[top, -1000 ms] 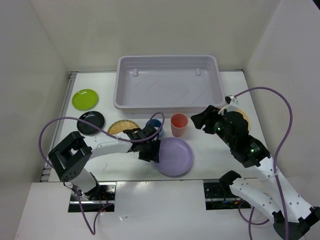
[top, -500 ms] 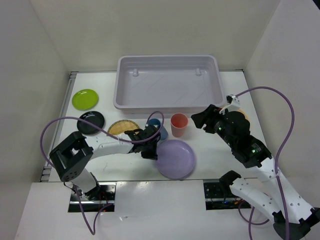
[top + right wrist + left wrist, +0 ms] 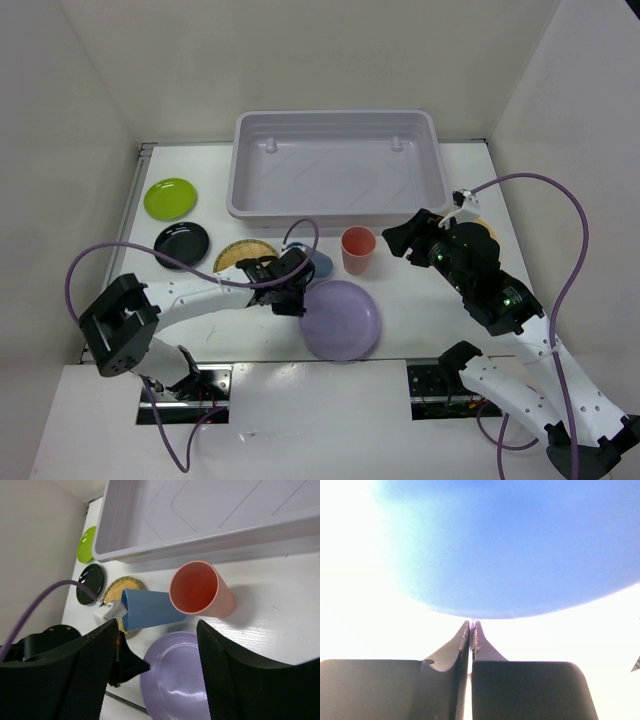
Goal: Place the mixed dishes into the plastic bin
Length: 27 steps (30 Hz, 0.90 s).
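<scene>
Left hand: clenched fully on the near-left rim of the lavender plate, by the bench's near edge.
Right hand: released, empty, hovering right of the salmon-red cup.
Step in hand: first plate gripped; bin holds nothing yet.
Next move: likely lift the plate over the cups, carry it far, release above the plastic bin.
Plates, counted: five — lavender, woven tan, black, lime green, orange-yellow (barely visible behind the right arm).
Cups: two — blue cup tipped over, salmon-red upright.
Bin: one, at the far edge.
</scene>
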Each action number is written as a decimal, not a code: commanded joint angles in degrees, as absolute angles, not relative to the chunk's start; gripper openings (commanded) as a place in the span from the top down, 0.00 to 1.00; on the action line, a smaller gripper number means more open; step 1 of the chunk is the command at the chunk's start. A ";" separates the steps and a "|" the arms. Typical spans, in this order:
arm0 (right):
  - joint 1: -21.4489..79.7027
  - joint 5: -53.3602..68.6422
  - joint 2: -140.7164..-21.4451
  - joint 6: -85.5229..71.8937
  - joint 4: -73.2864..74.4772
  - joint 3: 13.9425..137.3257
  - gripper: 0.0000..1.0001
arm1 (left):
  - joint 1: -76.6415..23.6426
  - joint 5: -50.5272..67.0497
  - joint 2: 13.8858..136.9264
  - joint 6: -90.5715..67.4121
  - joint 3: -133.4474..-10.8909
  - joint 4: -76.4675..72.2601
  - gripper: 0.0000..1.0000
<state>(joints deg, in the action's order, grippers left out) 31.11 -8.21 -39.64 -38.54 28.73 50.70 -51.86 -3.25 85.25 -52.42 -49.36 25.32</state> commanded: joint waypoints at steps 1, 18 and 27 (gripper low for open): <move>31.46 -8.27 -39.29 -38.94 26.02 52.56 0.30 | -52.03 -5.89 80.69 -51.50 -52.64 29.00 1.00; 31.46 -7.12 -39.29 -39.46 25.49 52.03 0.30 | -52.03 -10.46 74.63 -52.56 -52.20 35.67 1.00; 31.46 -7.12 -39.81 -39.46 24.97 52.03 0.30 | -51.42 -10.01 63.73 -47.72 -62.30 45.25 1.00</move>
<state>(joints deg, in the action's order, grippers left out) 31.11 -6.76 -39.70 -39.20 28.60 50.70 -51.79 -9.23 68.31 -49.71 -57.32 42.02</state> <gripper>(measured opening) 0.694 0.014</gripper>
